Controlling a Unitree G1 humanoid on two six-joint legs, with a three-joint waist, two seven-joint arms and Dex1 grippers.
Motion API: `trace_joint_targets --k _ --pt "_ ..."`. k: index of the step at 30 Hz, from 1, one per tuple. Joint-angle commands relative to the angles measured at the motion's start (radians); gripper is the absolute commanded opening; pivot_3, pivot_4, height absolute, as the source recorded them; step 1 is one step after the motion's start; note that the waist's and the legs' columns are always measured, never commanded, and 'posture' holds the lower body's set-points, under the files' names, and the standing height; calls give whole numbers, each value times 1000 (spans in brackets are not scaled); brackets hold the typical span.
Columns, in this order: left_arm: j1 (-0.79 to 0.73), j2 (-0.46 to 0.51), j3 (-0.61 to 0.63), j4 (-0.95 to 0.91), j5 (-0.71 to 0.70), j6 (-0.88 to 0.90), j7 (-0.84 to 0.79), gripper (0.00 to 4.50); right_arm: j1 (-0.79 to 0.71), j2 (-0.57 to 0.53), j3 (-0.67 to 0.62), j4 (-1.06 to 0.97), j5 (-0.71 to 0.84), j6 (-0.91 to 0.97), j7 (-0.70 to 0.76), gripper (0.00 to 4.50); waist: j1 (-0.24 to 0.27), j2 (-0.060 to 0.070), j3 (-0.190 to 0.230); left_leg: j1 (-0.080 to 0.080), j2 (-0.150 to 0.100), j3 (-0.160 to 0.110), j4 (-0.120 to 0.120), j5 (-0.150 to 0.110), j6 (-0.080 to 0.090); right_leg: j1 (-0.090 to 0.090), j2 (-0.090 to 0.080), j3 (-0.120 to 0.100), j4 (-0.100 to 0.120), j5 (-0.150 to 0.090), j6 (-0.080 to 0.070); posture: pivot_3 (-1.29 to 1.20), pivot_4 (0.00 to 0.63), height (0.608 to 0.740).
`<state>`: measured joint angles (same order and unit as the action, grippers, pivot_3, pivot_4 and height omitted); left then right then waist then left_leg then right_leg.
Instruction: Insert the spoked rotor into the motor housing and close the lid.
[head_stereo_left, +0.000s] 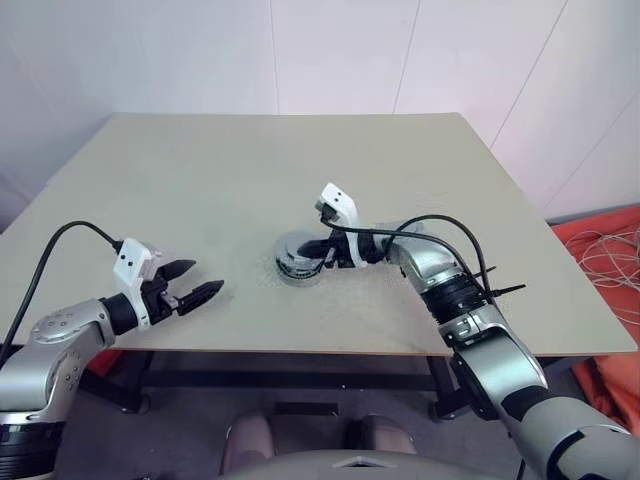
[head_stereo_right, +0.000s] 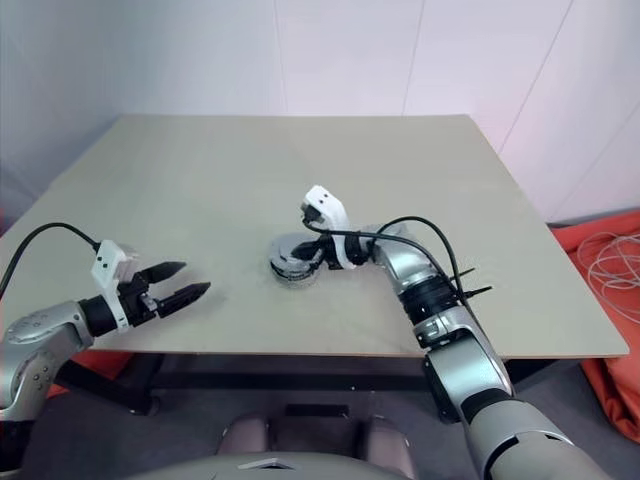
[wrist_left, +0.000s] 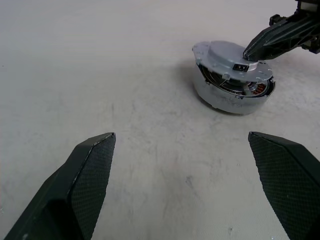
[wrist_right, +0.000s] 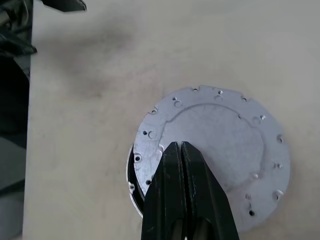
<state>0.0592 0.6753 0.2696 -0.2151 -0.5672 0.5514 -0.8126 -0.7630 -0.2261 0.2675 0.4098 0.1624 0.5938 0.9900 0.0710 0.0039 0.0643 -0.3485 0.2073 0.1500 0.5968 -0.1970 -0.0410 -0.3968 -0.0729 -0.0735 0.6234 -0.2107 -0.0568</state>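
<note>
The motor housing (wrist_left: 232, 97) sits near the middle of the table (head_stereo_left: 200, 170), a little toward the near edge, with the lid (wrist_right: 215, 150) lying on top of it. The lid is not seated flush: in the left wrist view it rides tilted and slid to one side, so that copper-brown windings show in the gap under its raised edge. In the right wrist view a dark sliver of the housing shows past the lid's edge on one side. The lid's upper face is plain grey metal with a raised round middle and small holes around its rim. The spoked rotor cannot be made out; whether it is inside the housing under the lid cannot be told.

The right gripper (wrist_right: 182, 145) has its two black fingers pressed together with no gap, holding nothing between them. Their tips rest on top of the lid, on the raised middle part near one edge, and the arm reaches in from the robot's right and points toward its left.

The left gripper (head_stereo_left: 197, 282) hangs over the near left part of the table, well apart from the housing. Its fingers (wrist_left: 92, 170) are spread wide and empty, and they point toward the housing, which lies ahead of them and to the robot's right.
</note>
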Motion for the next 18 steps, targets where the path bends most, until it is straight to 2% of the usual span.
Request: trace_joint_targets --k 1,2,5,16,18 --pt "-6 2 15 -22 -1 -19 0 4500 -35 14 -73 -31 45 -48 -20 21 0 0 0 0 0 0 0 0 0 0 0 0 0 0 0 0 0 740" --pt "-7 1 14 -20 0 -20 0 4500 -38 17 -89 -19 49 -66 -30 21 0 0 0 0 0 0 0 0 0 0 0 0 0 0 0 0 0 740" --pt "-11 -1 10 -14 5 -25 0 4500 -36 22 -128 6 59 -112 -53 589 0 0 0 0 0 0 0 0 0 0 0 0 0 0 0 0 0 740" --pt "-14 -5 10 -1 9 -34 -4 4500 0 33 -110 42 67 -58 -29 4323 -1 0 0 0 0 0 0 0 0 0 0 0 0 0 -1 0 0 740" --pt "-15 -6 9 4 12 -38 -3 4500 8 51 -124 50 75 -51 -44 4470 -1 0 0 0 0 0 0 0 0 0 0 0 0 0 0 0 0 740"
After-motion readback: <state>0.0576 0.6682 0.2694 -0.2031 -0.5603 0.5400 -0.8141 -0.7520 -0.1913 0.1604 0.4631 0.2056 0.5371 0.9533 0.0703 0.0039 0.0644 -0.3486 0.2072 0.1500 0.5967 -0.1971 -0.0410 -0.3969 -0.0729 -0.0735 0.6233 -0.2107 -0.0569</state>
